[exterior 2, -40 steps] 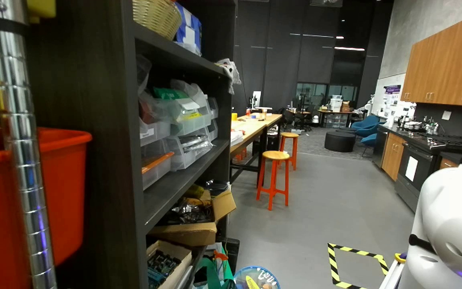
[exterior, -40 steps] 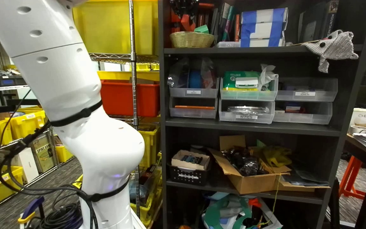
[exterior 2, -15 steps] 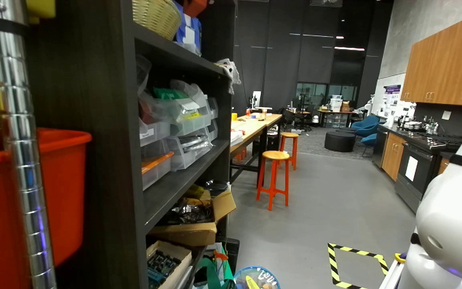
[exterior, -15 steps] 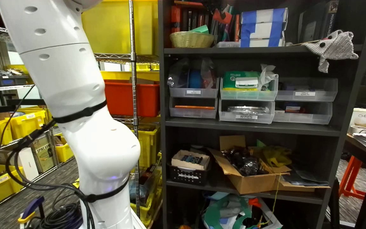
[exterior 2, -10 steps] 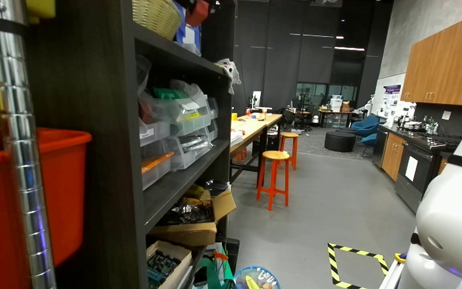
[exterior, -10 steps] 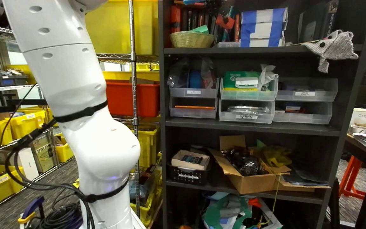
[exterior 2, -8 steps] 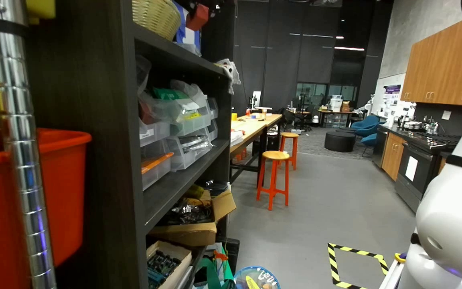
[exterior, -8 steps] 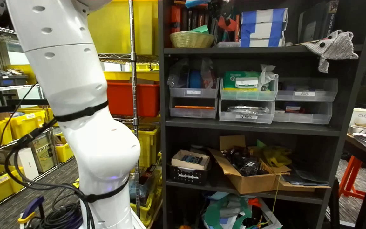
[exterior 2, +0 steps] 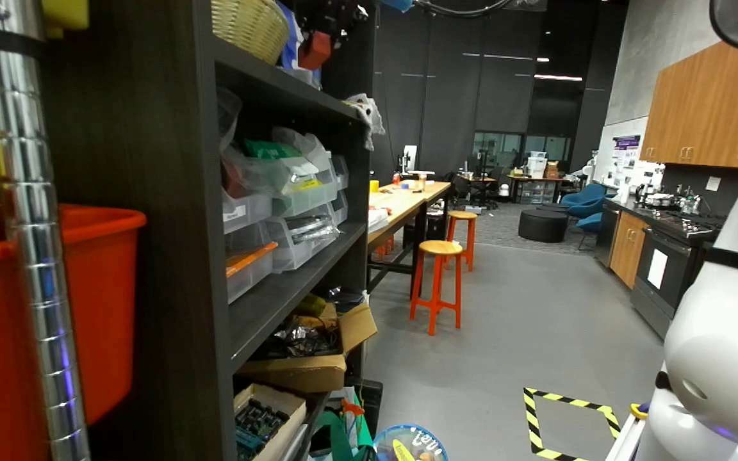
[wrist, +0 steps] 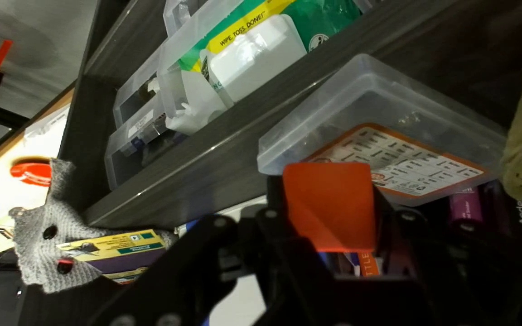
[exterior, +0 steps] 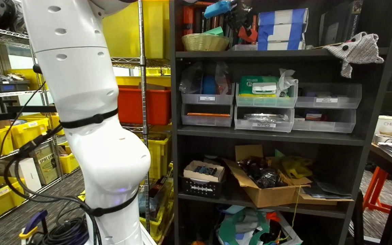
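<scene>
Orange-red, a block (wrist: pixel 331 206) hangs pinched in the black pincer (wrist: pixel 329 192), near a clear plastic case (wrist: pixel 374 106). In an exterior view, a wicker basket (exterior: pixel 205 43) stands left, a blue-and-white box (exterior: pixel 282 30) right, a knitted toy (exterior: pixel 357 51) farther right.

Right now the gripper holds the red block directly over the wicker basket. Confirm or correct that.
It is not over the wicker basket: an exterior view shows the red block, held in the gripper, off to the basket's right as pictured, between it and the blue-and-white box.
</scene>
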`<move>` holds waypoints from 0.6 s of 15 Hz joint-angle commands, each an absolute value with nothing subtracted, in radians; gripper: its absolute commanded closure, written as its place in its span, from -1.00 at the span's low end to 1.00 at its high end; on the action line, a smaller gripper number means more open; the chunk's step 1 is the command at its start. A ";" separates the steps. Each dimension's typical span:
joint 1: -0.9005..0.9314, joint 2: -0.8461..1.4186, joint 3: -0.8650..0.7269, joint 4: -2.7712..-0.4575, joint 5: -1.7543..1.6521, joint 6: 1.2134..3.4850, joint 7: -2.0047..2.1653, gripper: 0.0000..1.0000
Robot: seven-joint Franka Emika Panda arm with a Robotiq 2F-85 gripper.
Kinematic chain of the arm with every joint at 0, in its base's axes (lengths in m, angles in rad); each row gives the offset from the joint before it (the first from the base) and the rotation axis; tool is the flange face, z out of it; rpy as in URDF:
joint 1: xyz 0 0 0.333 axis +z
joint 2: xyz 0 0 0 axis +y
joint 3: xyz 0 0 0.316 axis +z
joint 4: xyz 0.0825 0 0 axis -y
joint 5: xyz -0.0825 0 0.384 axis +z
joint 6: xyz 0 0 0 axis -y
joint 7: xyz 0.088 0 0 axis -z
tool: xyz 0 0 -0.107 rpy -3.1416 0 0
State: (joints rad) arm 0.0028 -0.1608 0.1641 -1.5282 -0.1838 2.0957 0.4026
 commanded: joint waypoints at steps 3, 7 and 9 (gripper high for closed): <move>0.024 -0.127 0.166 -1.504 -0.232 2.107 0.435 0.68; 0.032 -0.116 0.167 -1.504 -0.262 2.132 0.457 0.68; 0.035 -0.115 0.166 -1.508 -0.273 2.139 0.469 -0.32</move>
